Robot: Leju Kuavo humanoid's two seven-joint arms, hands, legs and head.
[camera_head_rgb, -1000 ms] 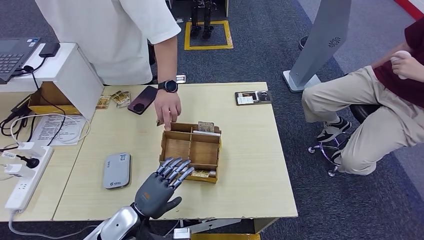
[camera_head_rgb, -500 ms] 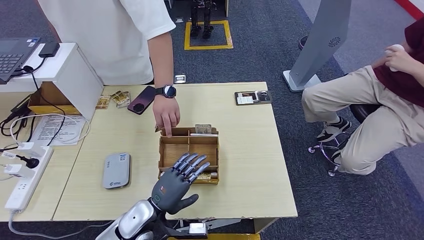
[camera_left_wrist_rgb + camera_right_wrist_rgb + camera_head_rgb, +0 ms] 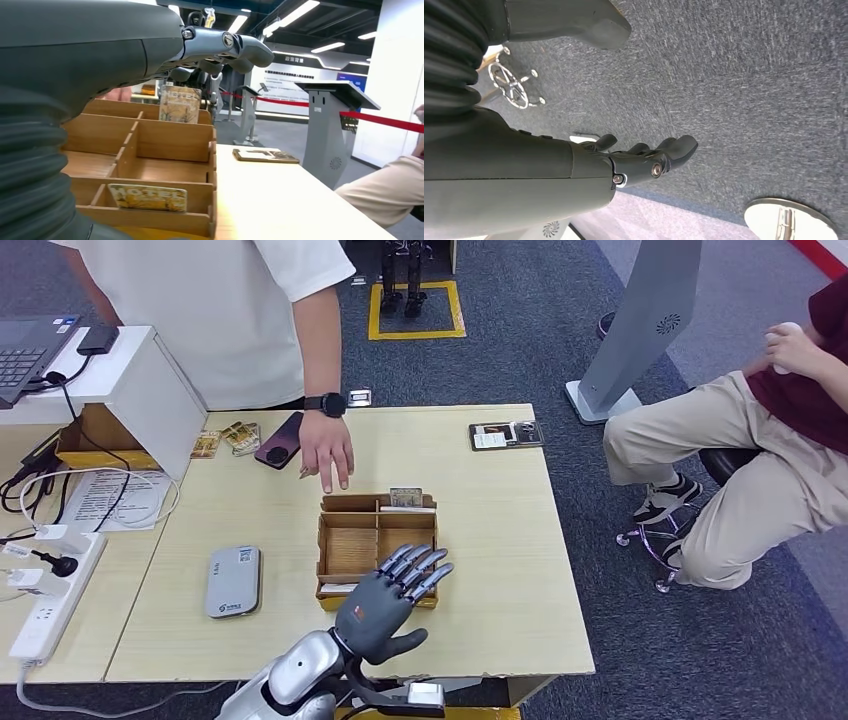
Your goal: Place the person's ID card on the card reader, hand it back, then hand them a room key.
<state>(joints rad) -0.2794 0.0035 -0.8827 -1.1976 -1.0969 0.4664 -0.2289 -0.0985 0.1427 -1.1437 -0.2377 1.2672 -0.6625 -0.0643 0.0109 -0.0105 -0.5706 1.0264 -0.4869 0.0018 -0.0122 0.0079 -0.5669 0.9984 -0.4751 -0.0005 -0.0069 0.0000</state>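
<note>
Head view: one wooden tray [image 3: 378,507], several key cards [image 3: 406,496].

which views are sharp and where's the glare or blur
Head view: even light, sharp, soft shadow under the left hand on the wooden box. Left wrist view: bright ceiling strips glare, near cover blurred. Right wrist view: right hand sharp over the carpet.

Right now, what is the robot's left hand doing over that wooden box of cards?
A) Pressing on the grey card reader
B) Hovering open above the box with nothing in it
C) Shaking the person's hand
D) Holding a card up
B: the left hand hangs with fingers spread above the near edge of the wooden box, holding nothing; the grey card reader lies apart to its left.
</note>
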